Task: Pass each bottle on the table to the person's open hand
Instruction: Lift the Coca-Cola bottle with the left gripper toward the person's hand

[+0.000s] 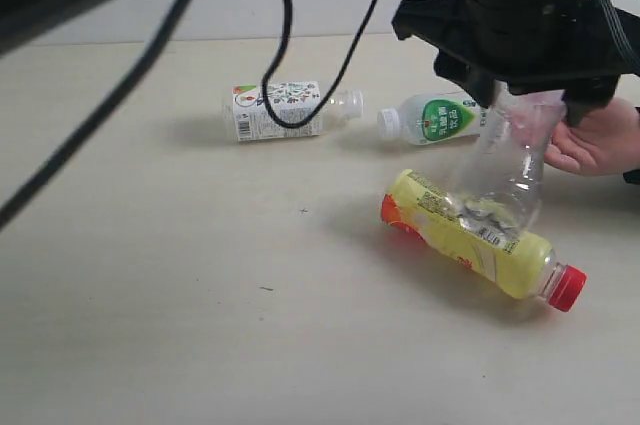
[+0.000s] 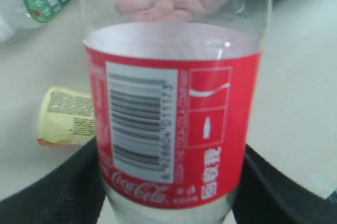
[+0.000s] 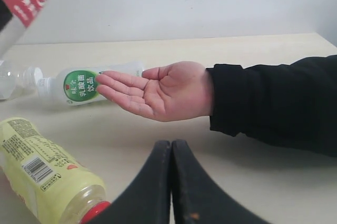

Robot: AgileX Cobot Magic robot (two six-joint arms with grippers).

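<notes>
I judge one hand-over to be under way: my left gripper (image 1: 522, 85) is clamped on the red-label bottle (image 1: 505, 175), which hangs tilted in the air, base down, over the yellow bottle (image 1: 470, 235) and near the person's open hand (image 3: 158, 89) but apart from it. The palm faces up, fingers flat, with a dark sleeve (image 3: 274, 103) behind it. Next I'd need to swing the bottle across to that palm, keep its base off the yellow one, settle it in, and only then part the jaws. My right gripper (image 3: 171, 182) is held up in the air with its jaws pressed together, holding nothing. Behind is a plain pale wall (image 3: 184, 2). The table (image 1: 150, 295) is beige and flat. On it lie the yellow bottle, the green-label bottle (image 1: 435, 117) and the floral-label bottle (image 1: 285, 110), all on their sides, and a few dark specks (image 1: 304, 211).
</notes>
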